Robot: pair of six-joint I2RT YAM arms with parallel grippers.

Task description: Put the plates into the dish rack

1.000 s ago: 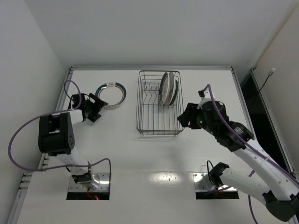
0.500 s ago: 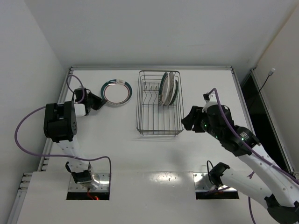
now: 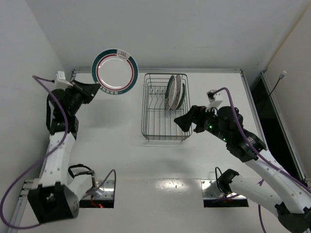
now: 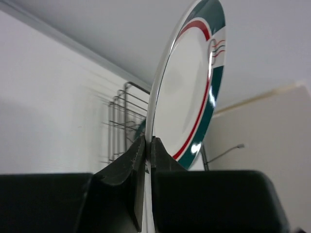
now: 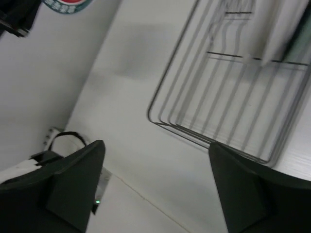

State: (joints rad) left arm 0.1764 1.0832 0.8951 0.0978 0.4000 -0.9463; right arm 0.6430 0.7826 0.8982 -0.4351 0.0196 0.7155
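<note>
A white desk [image 3: 126,160] stands enclosed by plain white walls: a back wall [image 3: 160,29] behind it, a left wall [image 3: 24,63] and a right wall [image 3: 291,48] at the sides. A pale metal rail [image 3: 155,70] edges the desk's far side. Along its right side runs a dark gap [image 3: 262,104], with a thin cable [image 3: 278,82] on the wall above. The light is soft and even, and a glare patch [image 3: 175,184] lies between two rectangular cut-outs [image 3: 92,200] at the near edge.
</note>
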